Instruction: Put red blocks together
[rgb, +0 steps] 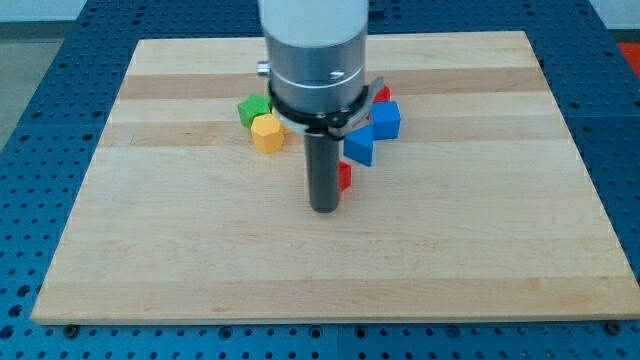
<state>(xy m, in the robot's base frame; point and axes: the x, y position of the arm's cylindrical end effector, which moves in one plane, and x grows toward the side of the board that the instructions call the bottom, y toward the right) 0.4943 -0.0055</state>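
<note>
My tip (323, 209) rests on the wooden board (150, 230) near its middle. A red block (345, 178) sits just right of the rod, touching or nearly touching it, mostly hidden behind it. A second red block (382, 94) shows only as a small corner higher up, right of the arm's body, above a blue cube (386, 120). The two red blocks are apart, with a blue block (360, 147) between them.
A green block (254, 108) and a yellow block (267, 132) sit together left of the arm. The arm's wide grey body (315, 50) hides the board's upper middle. The board lies on a blue perforated table (40, 150).
</note>
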